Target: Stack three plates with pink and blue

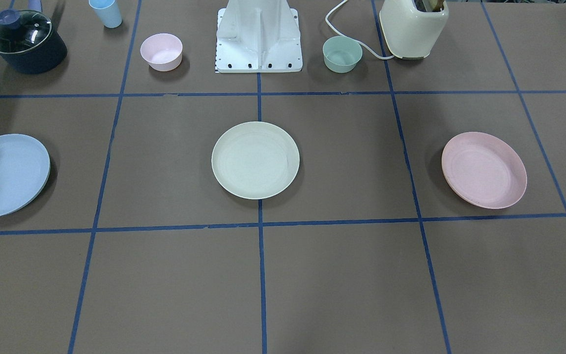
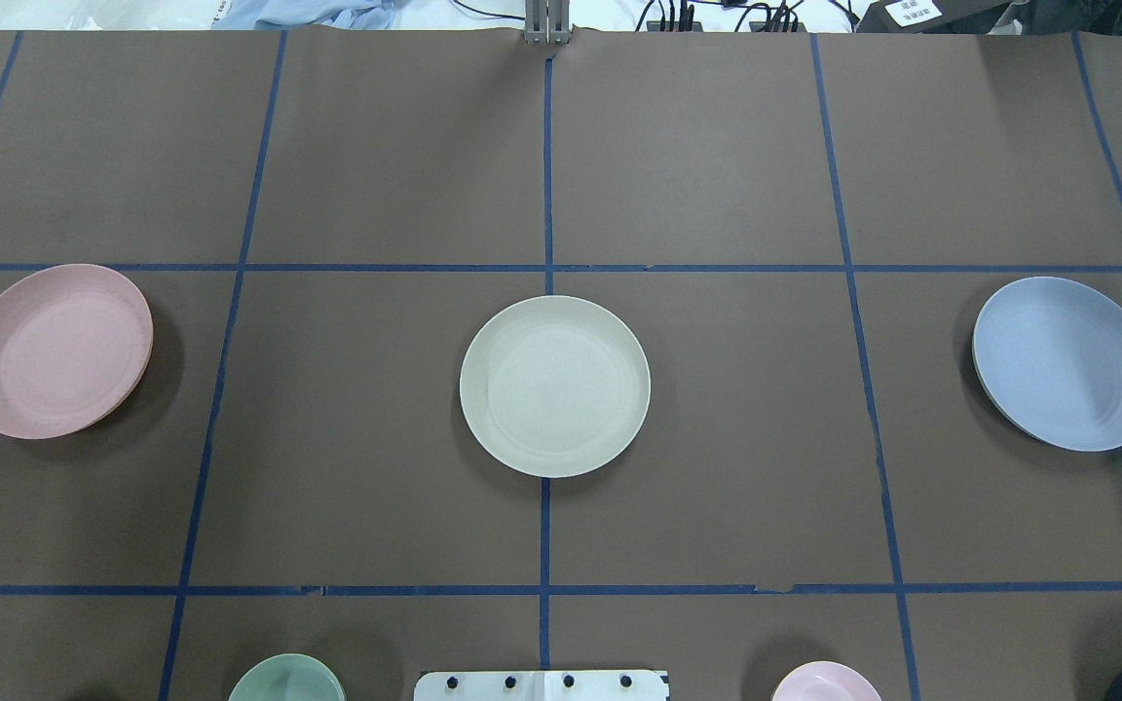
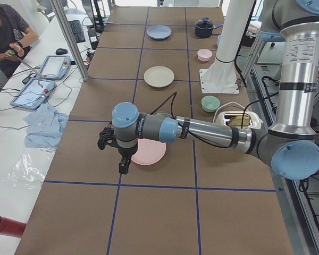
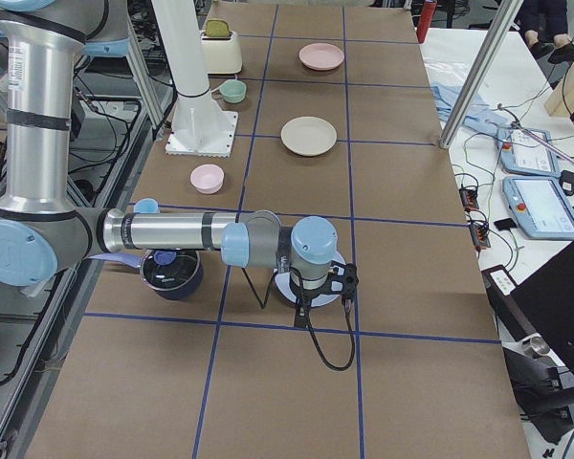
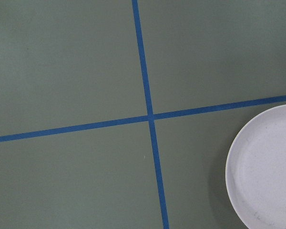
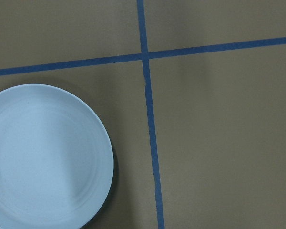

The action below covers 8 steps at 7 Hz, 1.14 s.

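The cream-white plate (image 2: pixel 554 386) lies at the table's centre. The pale pink plate (image 2: pixel 56 350) lies on the robot's left side and the light blue plate (image 2: pixel 1065 362) on its right, all apart. My left gripper (image 3: pixel 124 166) hangs above the table by the pink plate (image 3: pixel 149 152); I cannot tell if it is open or shut. My right gripper (image 4: pixel 302 308) hangs over the blue plate (image 4: pixel 333 287), state also unclear. The left wrist view shows the pink plate's edge (image 5: pixel 267 167); the right wrist view shows the blue plate (image 6: pixel 45 155). No fingers show there.
Near the robot's base (image 1: pixel 258 39) stand a small pink bowl (image 1: pixel 161 51), a small green bowl (image 1: pixel 342 54), a lidded dark pot (image 1: pixel 25 42), a blue cup (image 1: pixel 106 12) and a cream toaster (image 1: pixel 413 27). Blue tape lines grid the brown table.
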Tool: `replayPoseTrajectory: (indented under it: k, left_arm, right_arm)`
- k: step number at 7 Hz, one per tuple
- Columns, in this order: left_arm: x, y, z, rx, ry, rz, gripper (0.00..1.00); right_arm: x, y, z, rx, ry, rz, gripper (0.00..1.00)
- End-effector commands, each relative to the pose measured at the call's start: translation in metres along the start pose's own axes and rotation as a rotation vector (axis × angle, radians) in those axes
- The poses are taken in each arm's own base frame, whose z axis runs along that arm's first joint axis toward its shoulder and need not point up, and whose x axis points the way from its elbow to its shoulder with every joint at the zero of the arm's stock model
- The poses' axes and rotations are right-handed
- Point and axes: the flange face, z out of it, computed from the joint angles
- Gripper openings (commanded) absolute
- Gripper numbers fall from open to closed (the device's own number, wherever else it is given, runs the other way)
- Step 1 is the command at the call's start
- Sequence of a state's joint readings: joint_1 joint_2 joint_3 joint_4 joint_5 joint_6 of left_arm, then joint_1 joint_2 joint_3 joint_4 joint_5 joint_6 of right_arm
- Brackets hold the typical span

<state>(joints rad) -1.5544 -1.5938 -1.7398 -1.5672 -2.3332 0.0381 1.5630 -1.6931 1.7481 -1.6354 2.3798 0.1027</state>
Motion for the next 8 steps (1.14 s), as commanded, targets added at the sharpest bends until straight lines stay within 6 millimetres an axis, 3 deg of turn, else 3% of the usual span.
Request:
replayPoseTrajectory:
  k: [1,2,3,4,5,8]
  left_arm:
    - [0.017,-0.013,0.011,0.071,0.022,0.120,1.00]
    - [-0.002,0.018,0.040,0.088,0.050,0.146,1.00]
    - [-0.026,0.027,0.072,0.079,0.055,0.146,1.00]
    - [-0.021,0.029,0.095,0.063,0.064,0.176,1.00]
    - [-0.004,0.030,0.120,0.028,0.081,0.171,1.00]
    - [0.016,0.049,0.146,0.120,0.136,-0.015,1.00]
  right_arm:
    - [-0.026,-0.019,-0.019,0.053,-0.016,-0.064,1.00]
    - [-0.024,-0.022,-0.017,0.054,-0.014,-0.066,1.00]
    - [-0.026,-0.023,-0.017,0.055,-0.015,-0.069,1.00]
    - [-0.024,-0.022,-0.015,0.049,-0.015,-0.066,1.00]
    - [-0.024,-0.026,-0.013,0.045,-0.021,-0.065,1.00]
    - [-0.027,-0.023,-0.011,0.067,-0.079,-0.099,1.00]
